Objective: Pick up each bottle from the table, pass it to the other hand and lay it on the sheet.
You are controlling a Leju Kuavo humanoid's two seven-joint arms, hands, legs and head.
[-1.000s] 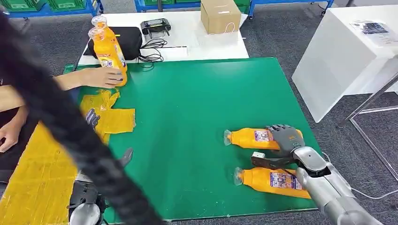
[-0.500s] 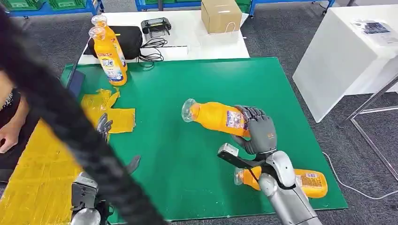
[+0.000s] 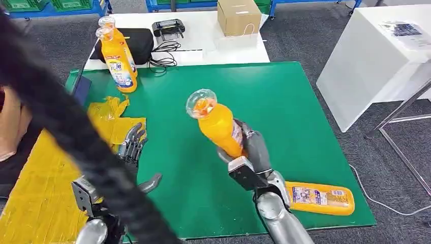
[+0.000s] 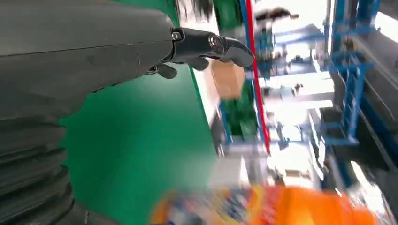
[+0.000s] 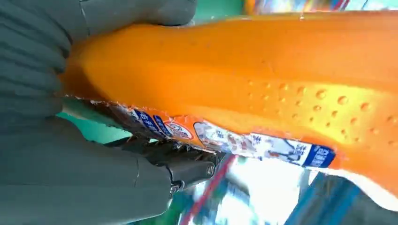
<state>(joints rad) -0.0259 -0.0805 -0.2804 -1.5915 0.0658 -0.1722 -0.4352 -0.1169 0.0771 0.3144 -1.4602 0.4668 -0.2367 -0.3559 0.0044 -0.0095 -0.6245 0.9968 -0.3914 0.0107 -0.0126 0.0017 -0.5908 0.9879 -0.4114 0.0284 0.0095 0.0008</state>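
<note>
Being gripped by the right hand [image 3: 252,152] above the middle of the green bench [image 3: 300,101]: an orange bottle [image 3: 219,127], raised off the surface and tilting with its clear round cap toward the far left. Showing smooth glossy plastic, with small raised dimples on the body in the right wrist view [image 5: 263,79] and a printed label band wrapping around it. Fingers [image 5: 141,14] closing around the lower body of the bottle.

Lying flat near the front right corner of the bench, just beside the right forearm: a second bottle [image 3: 317,197] of the same kind, label facing up.

Standing upright at the far left corner: two more orange bottles [image 3: 117,58], close together.

Hovering low over the left part of the bench: the left hand [image 3: 133,145], holding nothing, fingers apart and stretched out, at the edge of the crumpled yellow sheet [image 3: 45,193].

Crossing the left of the head view: a thick dark ribbed cable [image 3: 61,117].

Staying free: wide green surface between both hands and toward the far right edge.
</note>
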